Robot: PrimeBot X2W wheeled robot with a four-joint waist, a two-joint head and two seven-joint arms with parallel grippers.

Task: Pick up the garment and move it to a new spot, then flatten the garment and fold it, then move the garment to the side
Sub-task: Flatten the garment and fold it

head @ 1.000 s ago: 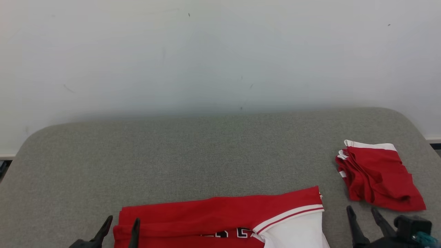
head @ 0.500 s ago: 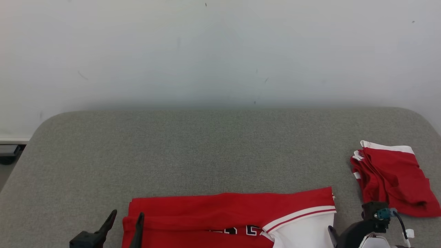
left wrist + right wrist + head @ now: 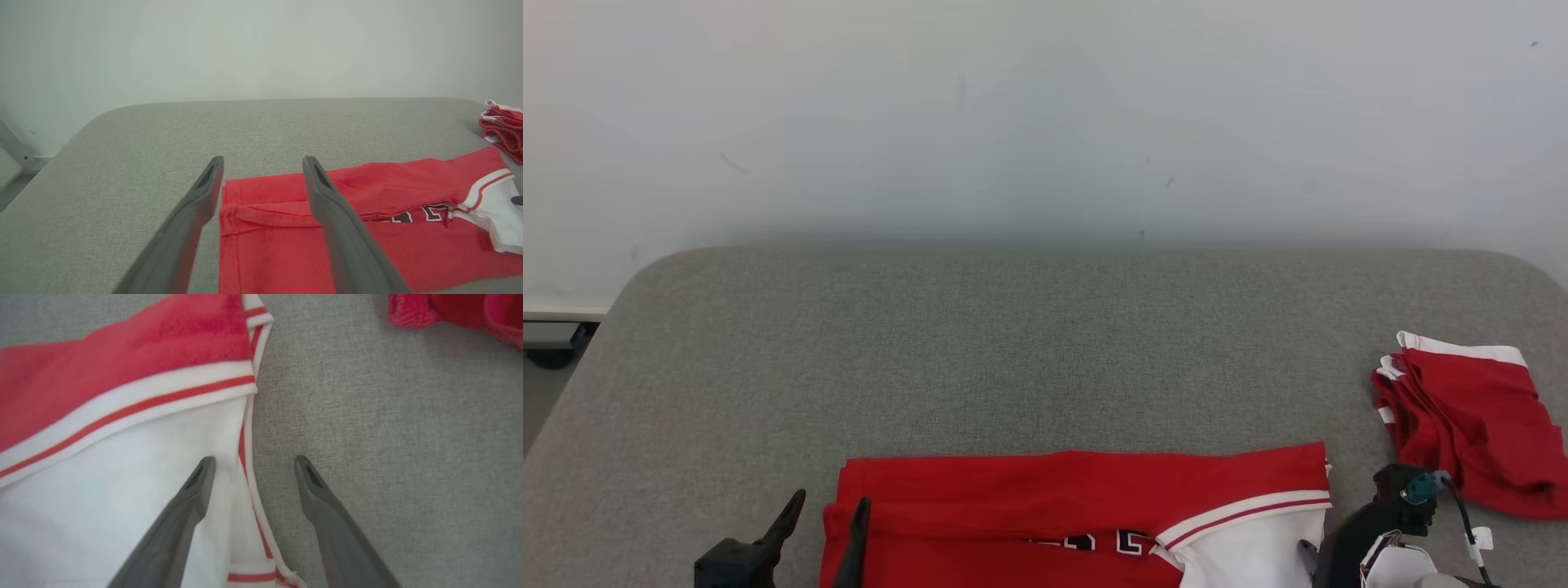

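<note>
Moved: right fingers (image 3: 198,482), now tipped down astride right end of garment (image 3: 1078,498), wide open, empty; left fingers (image 3: 208,183) wide open, empty, astride left end. Long axis left-right, front of surface (image 3: 1013,351).

A plain pale wall (image 3: 1045,122) runs behind everything, matte and off-white with a faint greenish cast. The light on it is even, with no hard shadows. A few small dark scuffs (image 3: 734,163) and specks mark it. In front of it stands the worktop (image 3: 1013,343), covered in grey woven fabric, its far corners softly rounded. A dim band of shade lies along the wall just above its back edge. To the left, past the worktop's corner, a white skirting (image 3: 560,310) runs along the wall's foot. Beneath it sits a grey and dark object (image 3: 551,343), too small to make out, beside a strip of grey floor (image 3: 535,408).
</note>
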